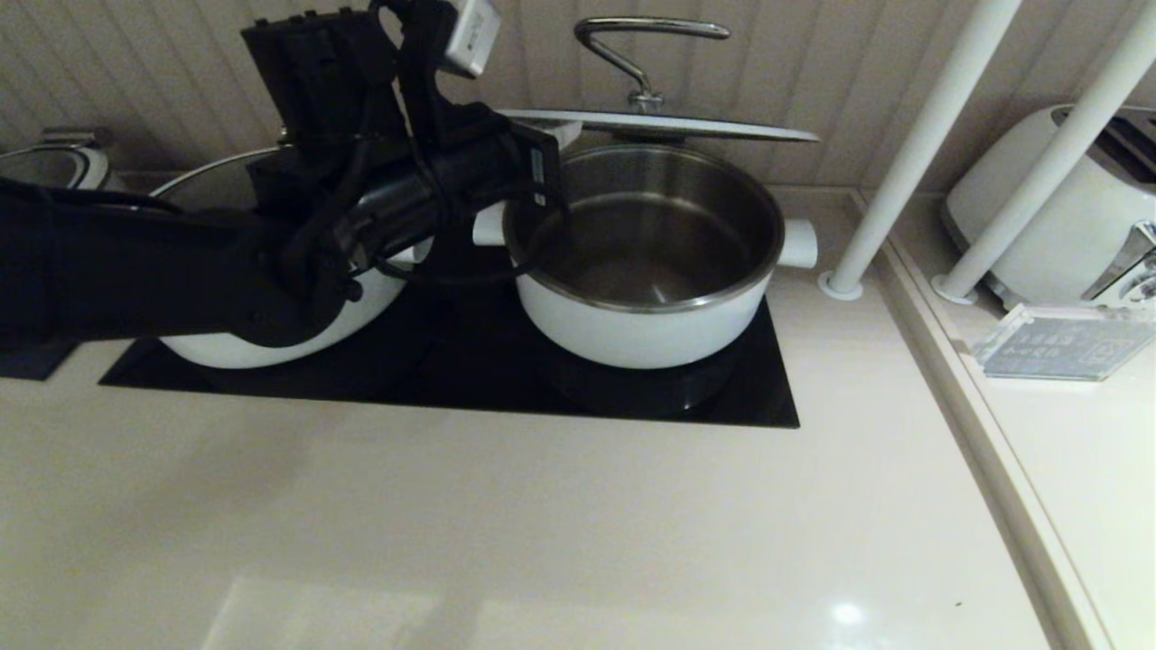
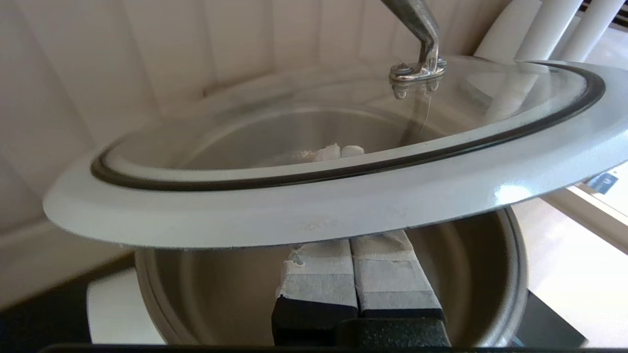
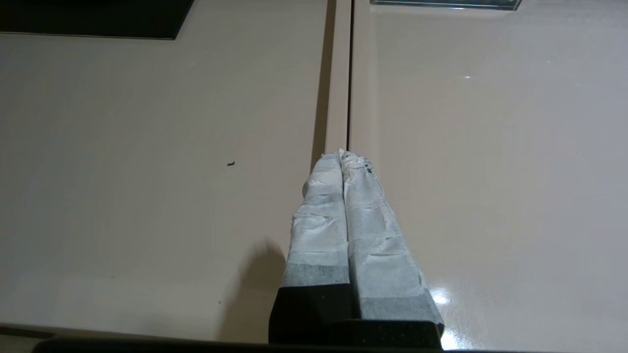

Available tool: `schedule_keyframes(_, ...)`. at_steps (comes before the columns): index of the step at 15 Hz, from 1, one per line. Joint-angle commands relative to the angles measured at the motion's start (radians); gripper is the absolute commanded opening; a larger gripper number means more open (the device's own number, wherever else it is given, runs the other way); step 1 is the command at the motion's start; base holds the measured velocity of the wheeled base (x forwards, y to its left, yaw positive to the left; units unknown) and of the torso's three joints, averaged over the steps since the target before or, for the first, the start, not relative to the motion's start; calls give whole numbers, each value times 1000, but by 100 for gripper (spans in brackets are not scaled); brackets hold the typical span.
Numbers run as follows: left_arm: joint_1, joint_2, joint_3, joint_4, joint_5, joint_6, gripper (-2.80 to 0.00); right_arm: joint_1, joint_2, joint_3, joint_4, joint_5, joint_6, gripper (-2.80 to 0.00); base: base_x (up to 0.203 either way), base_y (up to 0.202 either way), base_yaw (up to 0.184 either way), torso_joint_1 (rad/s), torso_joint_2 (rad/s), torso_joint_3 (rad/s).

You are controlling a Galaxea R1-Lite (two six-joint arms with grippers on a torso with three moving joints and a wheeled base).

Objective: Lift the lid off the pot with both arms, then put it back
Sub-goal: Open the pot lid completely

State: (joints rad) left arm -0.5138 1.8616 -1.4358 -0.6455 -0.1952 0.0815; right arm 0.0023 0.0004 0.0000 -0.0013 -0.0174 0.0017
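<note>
The lid [image 1: 659,126] is off the pot [image 1: 650,325] and hangs just above it, tilted up steeply, edge-on in the head view and at the back of the steel opening, so the way back is forward and down. I see a gap at the front. At the back I cannot tell if the lid touches the pot's rim. The left gripper [image 2: 342,152] reaches in from the pot's left side. In the left wrist view its jaws are pressed together and go under the white rim of the lid, tips showing through the glass, so the lid seems to lie on top of them, not to be pinched between them. The steel loop handle runs left to right across the head view, w/ nothing holding it. The right gripper [image 3: 342,156] is well apart from all this, jaws together too, over the bare bench [image 1: 542,524] near a seam, and not in the head view. So the left arm is the nearer one by far. I think the right must come to the lid's right edge if both arms shall carry it. Count: 2 white pots on the black hob [image 1: 452,388], the deep one and a wider pot [image 1: 271,348] behind the left arm, w/ its own glass lid on, 2 white poles [image 1: 912,153], 1 toaster [image 1: 1057,208].
</note>
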Motion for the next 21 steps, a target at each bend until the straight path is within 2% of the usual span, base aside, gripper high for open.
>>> schedule_keyframes(1,0,16,-34,0,-1,11,-280,-1,0,0,0,0,0,-280,0,0,0,0,0,0)
schedule_keyframes(8,0,36,-97,-1,-1,13,-280,-1,0,0,0,0,0,-280,0,0,0,0,0,0)
schedule_keyframes(13,0,59,-158,-1,-1,52,-280,1,0,0,0,1,0,-280,0,0,0,0,0,0)
schedule_keyframes(21,1,122,-314,-4,-1,78,-280,0,0,0,0,-1,0,-280,0,0,0,0,0,0)
